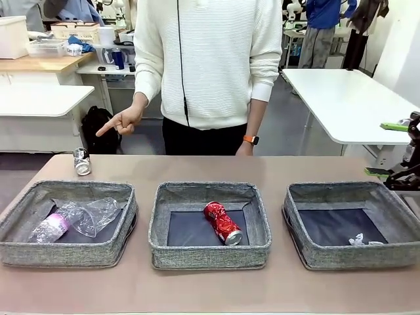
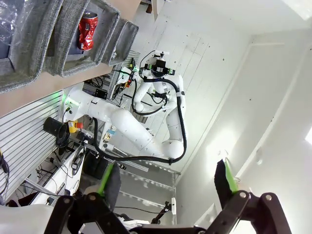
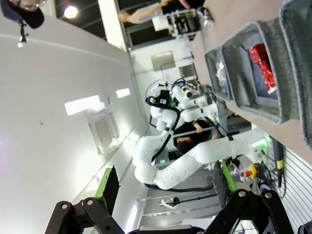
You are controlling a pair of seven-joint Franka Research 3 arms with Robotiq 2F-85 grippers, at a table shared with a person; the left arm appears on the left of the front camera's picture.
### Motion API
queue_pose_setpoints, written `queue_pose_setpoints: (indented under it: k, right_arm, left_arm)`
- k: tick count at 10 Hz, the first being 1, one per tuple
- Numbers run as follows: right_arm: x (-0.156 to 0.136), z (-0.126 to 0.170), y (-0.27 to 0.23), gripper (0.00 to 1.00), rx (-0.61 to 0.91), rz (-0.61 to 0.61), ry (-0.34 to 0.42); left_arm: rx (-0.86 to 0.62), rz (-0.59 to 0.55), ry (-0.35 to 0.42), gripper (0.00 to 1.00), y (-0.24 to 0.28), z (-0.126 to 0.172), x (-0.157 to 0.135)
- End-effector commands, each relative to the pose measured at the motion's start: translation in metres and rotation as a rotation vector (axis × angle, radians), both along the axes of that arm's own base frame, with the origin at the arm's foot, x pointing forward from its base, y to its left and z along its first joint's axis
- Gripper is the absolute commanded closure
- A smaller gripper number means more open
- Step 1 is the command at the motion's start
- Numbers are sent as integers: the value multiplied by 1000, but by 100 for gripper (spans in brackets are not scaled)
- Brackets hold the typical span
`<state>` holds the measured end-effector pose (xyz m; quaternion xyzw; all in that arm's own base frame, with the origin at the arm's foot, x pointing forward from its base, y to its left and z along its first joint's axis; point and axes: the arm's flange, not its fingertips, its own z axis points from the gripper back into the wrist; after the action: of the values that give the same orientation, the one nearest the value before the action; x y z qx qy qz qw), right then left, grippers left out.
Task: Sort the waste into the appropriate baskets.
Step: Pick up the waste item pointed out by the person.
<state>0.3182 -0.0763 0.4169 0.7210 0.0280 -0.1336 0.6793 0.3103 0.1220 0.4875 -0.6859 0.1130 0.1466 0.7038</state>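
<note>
Three grey woven baskets stand in a row: left basket [image 1: 65, 253], middle basket [image 1: 210, 256], right basket [image 1: 354, 257]. In the left one lie a clear bottle with a pink label [image 1: 55, 227] and a crumpled clear plastic bag [image 1: 97, 212]. A red can [image 1: 222, 222] lies in the middle basket, and a small white scrap [image 1: 364, 241] in the right one. A dark can [image 1: 81, 161] stands on the table behind the left basket. My right gripper [image 1: 388, 149] hangs open at the right edge, empty. In the wrist views my left gripper [image 2: 168, 183] and right gripper [image 3: 165, 187] are open, away from the table.
A person in a white sweater stands at the far side, one hand [image 1: 121, 122] pointing down toward the dark can. The red can [image 2: 87, 30] [image 3: 263, 68] shows in both wrist views. Bare table runs in front of the baskets.
</note>
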Motion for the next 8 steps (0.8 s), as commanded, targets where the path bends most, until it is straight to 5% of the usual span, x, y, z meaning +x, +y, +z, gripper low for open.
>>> queue_pose_setpoints:
  k: [1,3,5,6,8]
  right_arm:
    - [2,4,-1,0,11,-12,21]
    - [2,4,-1,0,11,-12,21]
    - [2,4,-1,0,11,-12,21]
    - [2,4,-1,0,11,-12,21]
    - [2,4,-1,0,11,-12,21]
  left_arm:
    - [-2,-14,10,0,2,3,-2]
    - [0,0,0,0,0,0,0]
    - [383,51,-155,0,-9,-2,39]
    - [658,87,-321,0,-17,-9,65]
    - [941,220,-761,0,-41,-21,103]
